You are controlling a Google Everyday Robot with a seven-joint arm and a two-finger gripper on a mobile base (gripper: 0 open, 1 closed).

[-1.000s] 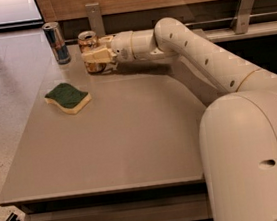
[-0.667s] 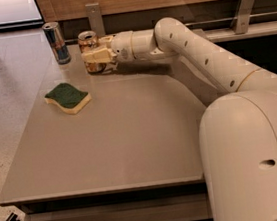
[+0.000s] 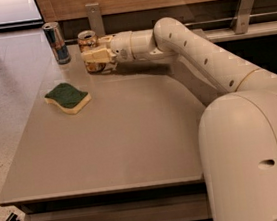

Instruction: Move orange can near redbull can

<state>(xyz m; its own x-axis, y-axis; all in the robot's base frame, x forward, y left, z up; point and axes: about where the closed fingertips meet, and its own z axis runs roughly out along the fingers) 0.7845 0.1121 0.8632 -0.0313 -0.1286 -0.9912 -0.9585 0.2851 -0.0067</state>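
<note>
The tool [image 3: 92, 55] sits in the upper left of the frame, at the back of the worktop [image 3: 132, 143], reached in from the right on the long pale arm [image 3: 197, 55]. It straddles the orange can [image 3: 87, 38] at mid-height: the can's silver top shows above it and a strip of printed wall below. Clamped tight or only resting around the can? From here I cannot tell.

The can stands upright on the worktop, just right of the redbull can [image 3: 56, 42]. The two are near each other but apart, with a bare gap between them. By my reckoning the move is close to done, if not done.

As for handling, I'd judge it light and thin-walled. The opened top suggests little or nothing inside, so it could dent under a hard squeeze and tip at a nudge. The printed metal looks slick. The middle of the body, where the tool is now, seems the right place to hold it.

Lower left of the cans, well apart from them, lies a green sponge [image 3: 67, 97].
</note>
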